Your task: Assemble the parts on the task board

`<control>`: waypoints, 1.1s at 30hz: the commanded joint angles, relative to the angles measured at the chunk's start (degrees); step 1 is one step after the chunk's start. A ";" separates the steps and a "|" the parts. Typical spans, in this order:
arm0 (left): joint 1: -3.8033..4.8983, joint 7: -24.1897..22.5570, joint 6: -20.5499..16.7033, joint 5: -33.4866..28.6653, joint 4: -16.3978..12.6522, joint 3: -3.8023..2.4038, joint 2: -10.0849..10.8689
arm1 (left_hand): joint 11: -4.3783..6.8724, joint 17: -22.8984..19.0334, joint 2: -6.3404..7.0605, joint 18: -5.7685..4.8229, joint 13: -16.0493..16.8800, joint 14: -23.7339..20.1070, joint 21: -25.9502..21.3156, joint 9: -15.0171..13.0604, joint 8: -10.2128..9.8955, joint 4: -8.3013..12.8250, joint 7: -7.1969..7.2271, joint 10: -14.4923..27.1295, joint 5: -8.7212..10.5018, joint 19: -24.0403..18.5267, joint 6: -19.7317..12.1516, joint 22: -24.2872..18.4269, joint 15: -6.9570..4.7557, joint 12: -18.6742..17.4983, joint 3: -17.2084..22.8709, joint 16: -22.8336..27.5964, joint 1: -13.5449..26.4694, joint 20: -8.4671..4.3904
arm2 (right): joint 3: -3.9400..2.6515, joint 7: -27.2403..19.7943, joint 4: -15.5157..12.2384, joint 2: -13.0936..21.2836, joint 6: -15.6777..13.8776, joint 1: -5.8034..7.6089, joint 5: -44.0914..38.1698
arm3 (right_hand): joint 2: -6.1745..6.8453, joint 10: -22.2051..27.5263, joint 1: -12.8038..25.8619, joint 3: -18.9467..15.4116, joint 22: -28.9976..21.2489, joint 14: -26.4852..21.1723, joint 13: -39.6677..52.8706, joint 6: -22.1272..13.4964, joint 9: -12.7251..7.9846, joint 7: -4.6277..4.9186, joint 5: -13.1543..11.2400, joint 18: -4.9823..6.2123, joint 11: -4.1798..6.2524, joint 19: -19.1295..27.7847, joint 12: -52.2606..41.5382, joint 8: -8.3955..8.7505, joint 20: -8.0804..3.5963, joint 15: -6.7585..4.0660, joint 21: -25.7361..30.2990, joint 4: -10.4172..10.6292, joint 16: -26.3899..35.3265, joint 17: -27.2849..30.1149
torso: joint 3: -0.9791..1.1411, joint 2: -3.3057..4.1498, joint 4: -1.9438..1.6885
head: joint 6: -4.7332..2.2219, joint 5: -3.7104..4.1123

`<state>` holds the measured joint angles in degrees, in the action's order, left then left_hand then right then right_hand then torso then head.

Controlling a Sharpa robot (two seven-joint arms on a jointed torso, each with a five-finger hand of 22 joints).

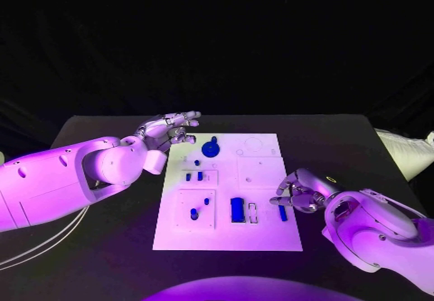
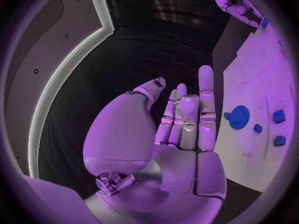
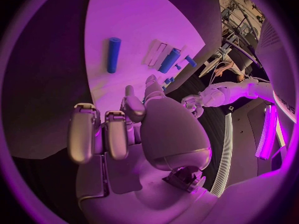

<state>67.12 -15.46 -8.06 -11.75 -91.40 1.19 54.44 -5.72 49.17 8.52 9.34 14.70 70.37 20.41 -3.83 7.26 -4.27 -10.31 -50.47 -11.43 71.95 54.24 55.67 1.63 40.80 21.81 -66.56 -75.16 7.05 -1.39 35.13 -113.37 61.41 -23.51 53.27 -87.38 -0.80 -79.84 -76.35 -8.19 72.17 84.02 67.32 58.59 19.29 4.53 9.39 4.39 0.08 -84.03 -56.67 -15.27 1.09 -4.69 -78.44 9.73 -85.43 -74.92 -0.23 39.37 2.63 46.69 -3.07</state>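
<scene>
The white task board (image 1: 262,169) lies mid-table. A blue gear (image 1: 211,148) sits near its far left corner, and a blue block (image 1: 237,209) stands beside a slot near the front. A blue rod (image 1: 282,213) lies along the right edge. My left hand (image 1: 170,130) hovers off the far left corner with fingers spread and nothing in it; the left wrist view shows that hand (image 2: 181,119) beside the gear (image 2: 236,118). My right hand (image 1: 300,191) hovers at the board's right edge just beyond the rod, fingers curled in and holding nothing. The rod (image 3: 113,55) lies apart from that hand (image 3: 124,124).
Small blue pieces (image 1: 194,177) stand in the left middle panel, and two more (image 1: 200,207) sit in the panel nearer me. Black table (image 1: 108,251) surrounds the board. Cables trail at the left edge.
</scene>
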 commanded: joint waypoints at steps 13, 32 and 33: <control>0.01 -0.21 1.10 0.21 -0.24 -0.02 -0.07 | -0.32 -0.05 -0.60 1.04 -0.05 -0.35 -0.20 -0.01 0.02 0.04 -0.16 0.19 -0.23 0.39 -0.36 -0.05 -0.11 0.03 -0.41 0.02 -0.08 0.09 | 0.09 3.99 -0.25 2.38 6.70 -0.24 -6.27 | 0.27 -0.01 0.76 -0.14 0.05 4.39 -0.68 2.90 -0.86 -0.36 0.61 -0.55 0.34 0.04 1.13 1.36 0.50 0.34 0.23 1.39 0.18 -6.89 | 0.02 0.06 -0.07 | -0.17 0.56; 0.01 -0.04 1.26 0.46 -0.14 -0.01 0.05 | -0.33 -0.11 -0.61 1.04 -0.09 -0.37 -0.22 -0.01 0.03 0.05 -0.17 0.20 -0.23 0.40 -0.37 -0.08 -0.11 0.04 -0.45 0.03 -0.10 0.09 | 0.35 3.89 1.35 0.26 10.70 -1.43 -5.83 | 0.36 -0.18 0.65 -0.03 0.26 4.43 -0.58 3.83 -0.94 -0.64 0.63 -0.59 0.57 -0.01 1.09 1.69 0.40 0.18 0.12 1.79 0.09 -7.09 | -0.04 0.05 -0.09 | 0.02 0.32; 0.01 -0.03 1.27 0.53 -0.15 -0.01 0.05 | -0.33 -0.19 -0.62 1.05 -0.13 -0.41 -0.24 -0.01 0.06 0.06 -0.17 0.21 -0.23 0.41 -0.39 -0.12 -0.11 0.05 -0.51 0.05 -0.12 0.09 | 0.36 3.87 1.46 0.07 10.81 -1.47 -5.90 | 0.30 -0.19 0.39 0.09 0.26 4.43 -0.58 3.89 -0.96 -0.67 0.66 -0.59 0.60 -0.01 1.10 1.76 0.37 0.15 0.13 1.70 0.09 -7.09 | -0.02 0.05 -0.07 | 0.01 0.28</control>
<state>67.12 -15.34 -7.99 -11.67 -91.46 1.21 54.51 -5.72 49.04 8.52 9.34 14.63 70.37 20.41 -3.83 7.26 -4.10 -10.31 -50.47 -11.43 71.95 54.24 55.61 1.63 40.80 21.64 -66.56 -75.16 7.05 -1.10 38.60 -112.03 61.65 -15.02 51.98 -92.41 -0.22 -80.06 -75.77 -8.28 72.39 84.02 66.71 62.08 18.45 3.84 10.10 4.40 0.30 -84.00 -55.62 -13.72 1.47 -4.70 -78.44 11.39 -85.43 -74.91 -0.26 39.41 2.51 46.68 -2.70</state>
